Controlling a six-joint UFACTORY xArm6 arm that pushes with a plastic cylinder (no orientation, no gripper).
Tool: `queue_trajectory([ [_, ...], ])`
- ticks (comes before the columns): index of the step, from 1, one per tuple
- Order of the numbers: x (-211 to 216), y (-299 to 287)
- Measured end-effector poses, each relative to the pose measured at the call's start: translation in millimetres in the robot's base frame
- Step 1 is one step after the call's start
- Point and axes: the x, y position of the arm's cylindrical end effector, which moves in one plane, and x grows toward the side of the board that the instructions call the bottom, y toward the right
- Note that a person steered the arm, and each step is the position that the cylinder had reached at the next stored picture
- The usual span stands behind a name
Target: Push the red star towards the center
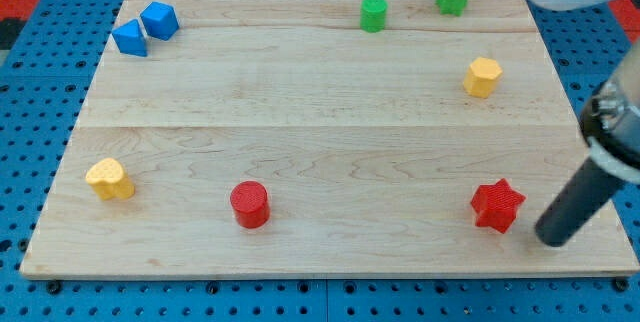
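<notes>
Rod slants in from view's right, my tip (pixel 551 237) on tabletop (pixel 320 122) just right of red star (pixel 497 205), near bottom-right corner. No gripper fitted.

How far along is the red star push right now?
Done: nothing visible; the red star sits near the board's bottom right corner. In hand: my tip is just right of the star, not clearly touching. Left: the whole push up-left toward the center.
</notes>
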Motion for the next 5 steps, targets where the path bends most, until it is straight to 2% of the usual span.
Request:
queue_trajectory([
  [2,-100,-139],
  [4,-40,-85],
  [5,-88,-78],
])
